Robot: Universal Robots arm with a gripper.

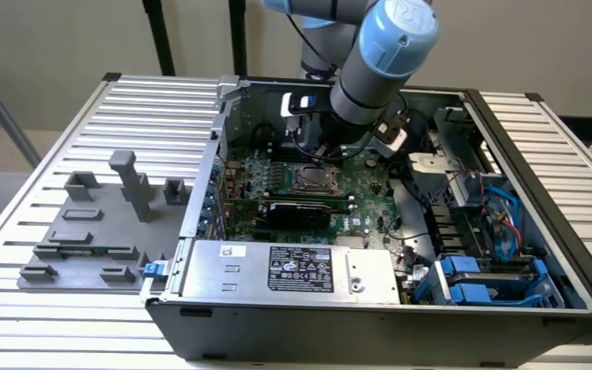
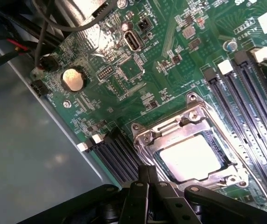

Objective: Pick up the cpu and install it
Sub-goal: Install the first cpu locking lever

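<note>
A ribbed metal worktop (image 1: 59, 139) under a plain pale wall carries one open computer case (image 1: 378, 308) and, toward the exterior view's left, one grey fixture plate (image 1: 90, 231) with several upright and low blocks on it. Inside the case lie one green motherboard (image 1: 363, 212), one silver power supply (image 1: 286, 266) along its near edge, and blue drive caddies (image 1: 481, 281) at the exterior view's right. The single arm (image 1: 378, 54) reaches down into the case over the board.

In the wrist view, the cpu (image 2: 189, 158) sits flat inside the socket frame (image 2: 145, 135), its pale square top showing through the metal frame's window. Being square, it has no long axis to speak of. The gripper (image 2: 145, 175) hangs just above the socket's edge, with the chip lying just ahead of the fingers (image 2: 142, 173). These are closed together and hold nothing. One chip, one socket and one coin cell (image 2: 73, 79) are visible, with dark memory slots (image 2: 245, 93) on both sides.
</note>
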